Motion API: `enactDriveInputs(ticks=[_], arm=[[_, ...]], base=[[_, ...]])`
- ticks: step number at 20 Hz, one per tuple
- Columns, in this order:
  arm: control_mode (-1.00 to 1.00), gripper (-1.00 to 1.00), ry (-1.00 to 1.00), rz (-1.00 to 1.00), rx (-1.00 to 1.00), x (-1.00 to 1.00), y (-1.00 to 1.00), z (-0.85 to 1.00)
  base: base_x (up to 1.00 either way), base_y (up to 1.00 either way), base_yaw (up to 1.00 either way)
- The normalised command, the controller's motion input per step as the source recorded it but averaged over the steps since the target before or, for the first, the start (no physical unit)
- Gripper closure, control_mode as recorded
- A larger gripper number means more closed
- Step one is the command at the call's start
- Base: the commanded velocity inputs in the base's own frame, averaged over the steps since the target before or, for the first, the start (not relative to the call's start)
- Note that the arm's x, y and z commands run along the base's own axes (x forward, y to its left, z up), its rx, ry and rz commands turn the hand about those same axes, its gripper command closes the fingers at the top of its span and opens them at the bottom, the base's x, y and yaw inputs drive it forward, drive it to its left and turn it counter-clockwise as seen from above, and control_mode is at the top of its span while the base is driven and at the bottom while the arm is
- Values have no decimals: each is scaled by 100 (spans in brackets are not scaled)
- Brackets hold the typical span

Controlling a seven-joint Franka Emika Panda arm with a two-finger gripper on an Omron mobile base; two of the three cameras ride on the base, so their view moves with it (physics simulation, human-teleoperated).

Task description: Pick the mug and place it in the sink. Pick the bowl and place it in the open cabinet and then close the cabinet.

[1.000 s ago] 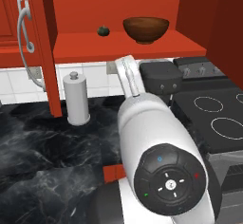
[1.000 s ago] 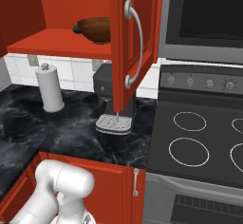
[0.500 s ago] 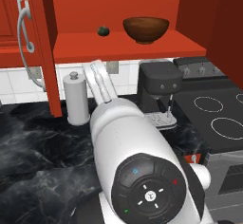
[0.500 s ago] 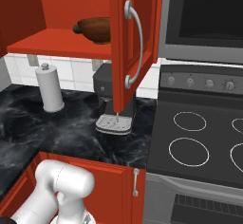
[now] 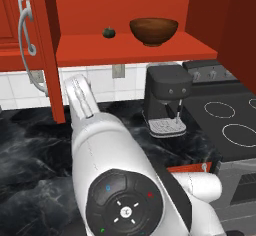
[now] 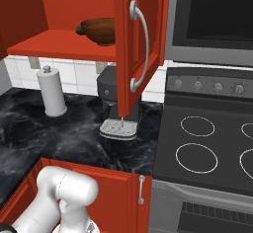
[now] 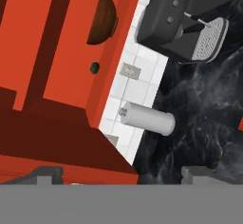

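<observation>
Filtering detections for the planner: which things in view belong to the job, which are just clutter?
Job:
- bowl, on the shelf of the cabinet
- cabinet, doors open
- hand, open, holding nothing

Clutter:
- small dark green object left of the bowl
- coffee machine
- paper towel roll
- stove
- counter

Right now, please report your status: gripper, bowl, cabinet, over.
Gripper open, holding nothing. Bowl upright on cabinet shelf, beside small green object. Cabinet doors open. Coffee machine on counter below shelf.
</observation>
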Motion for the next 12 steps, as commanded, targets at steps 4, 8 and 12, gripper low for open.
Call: enactDriveInputs(ticks=[4, 8, 12], arm=[[-100, -100, 0, -2, -1, 48, 28, -27], [-100, -100, 2, -4, -1, 38, 44, -24], [-100, -100, 2, -3, -1, 21, 65, -18]], base=[[0, 0, 0], [0, 0, 0], [0, 0, 0]])
